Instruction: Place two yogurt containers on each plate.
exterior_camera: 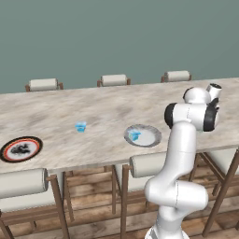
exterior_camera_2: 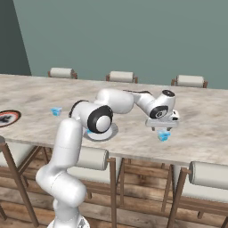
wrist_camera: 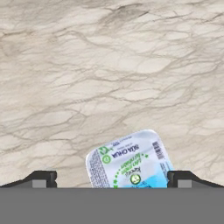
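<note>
Marble counter (wrist_camera: 109, 65), spread hand (wrist_camera: 112, 179) over labelled yogurt cup (wrist_camera: 129, 164) (label legible from hand view), grey plate (exterior_camera: 151, 137) leftward

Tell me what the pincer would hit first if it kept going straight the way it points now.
Probably the light blue yogurt container, lying between the open pincer tips on the marble counter. How much gap remains is unclear.
</note>
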You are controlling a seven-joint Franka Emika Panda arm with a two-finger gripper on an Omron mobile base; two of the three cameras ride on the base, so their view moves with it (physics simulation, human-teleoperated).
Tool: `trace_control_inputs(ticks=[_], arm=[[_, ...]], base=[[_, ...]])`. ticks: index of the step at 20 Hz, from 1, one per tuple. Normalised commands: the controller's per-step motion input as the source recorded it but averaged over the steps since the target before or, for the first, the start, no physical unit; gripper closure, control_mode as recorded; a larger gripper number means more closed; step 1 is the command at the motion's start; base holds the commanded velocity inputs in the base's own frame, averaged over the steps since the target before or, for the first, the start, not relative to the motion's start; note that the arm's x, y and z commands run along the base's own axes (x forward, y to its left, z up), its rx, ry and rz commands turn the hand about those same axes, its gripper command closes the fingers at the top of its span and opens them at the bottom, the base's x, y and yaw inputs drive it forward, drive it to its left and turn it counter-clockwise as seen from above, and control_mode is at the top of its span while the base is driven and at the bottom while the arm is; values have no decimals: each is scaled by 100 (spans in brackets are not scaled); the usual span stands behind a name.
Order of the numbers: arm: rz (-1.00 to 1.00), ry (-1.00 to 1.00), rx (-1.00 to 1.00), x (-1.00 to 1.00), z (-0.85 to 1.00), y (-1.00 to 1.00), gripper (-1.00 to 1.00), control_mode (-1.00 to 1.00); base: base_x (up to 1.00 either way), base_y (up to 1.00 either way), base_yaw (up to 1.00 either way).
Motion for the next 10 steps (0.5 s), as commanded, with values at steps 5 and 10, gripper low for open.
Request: trace_control_inputs(ticks=[5, 10], arm=[[2, 0, 0, -5, -6, 0, -100, -100], [1, 0, 0, 0, -5, 0, -100, -100]], base=[[0, 0, 0], [0, 0, 0]])
